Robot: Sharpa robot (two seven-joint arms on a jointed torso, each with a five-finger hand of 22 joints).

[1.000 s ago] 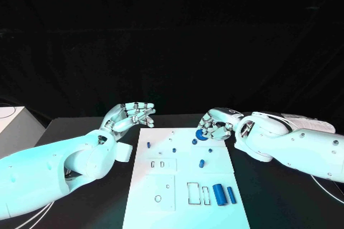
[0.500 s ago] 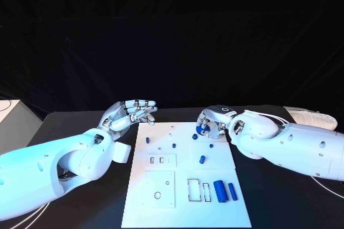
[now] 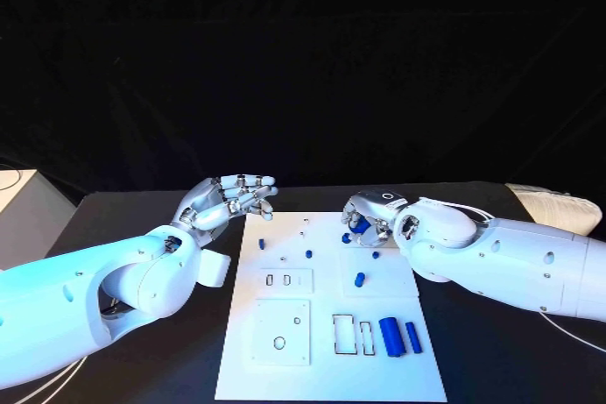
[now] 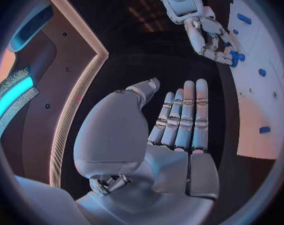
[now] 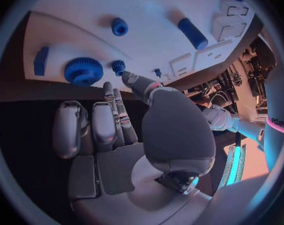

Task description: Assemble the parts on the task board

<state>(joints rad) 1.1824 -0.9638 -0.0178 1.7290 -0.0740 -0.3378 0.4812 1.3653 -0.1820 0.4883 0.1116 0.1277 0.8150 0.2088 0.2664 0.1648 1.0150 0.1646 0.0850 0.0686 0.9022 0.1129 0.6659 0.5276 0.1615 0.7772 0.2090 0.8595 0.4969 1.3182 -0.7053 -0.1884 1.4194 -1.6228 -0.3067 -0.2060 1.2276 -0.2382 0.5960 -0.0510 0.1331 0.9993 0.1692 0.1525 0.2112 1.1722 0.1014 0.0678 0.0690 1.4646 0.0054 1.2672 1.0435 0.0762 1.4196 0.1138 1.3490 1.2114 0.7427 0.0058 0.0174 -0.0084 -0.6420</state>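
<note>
Reaching with your right hand [image 3: 368, 222], fingers apart and empty, close squarely on the blue gear [image 5: 83, 71]; left hand [image 3: 235, 199] hovers with fingers apart, empty.

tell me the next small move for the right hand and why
Probably close the right hand on the large blue gear. The right wrist view shows its fingers extended beside the gear, holding nothing, at the far edge of the task board. The left hand is raised off the board, open.

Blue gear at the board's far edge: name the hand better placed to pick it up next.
Right. The right hand hovers at the blue gear, fingers just short of it. The left hand hangs open off the task board's far left corner.
</note>
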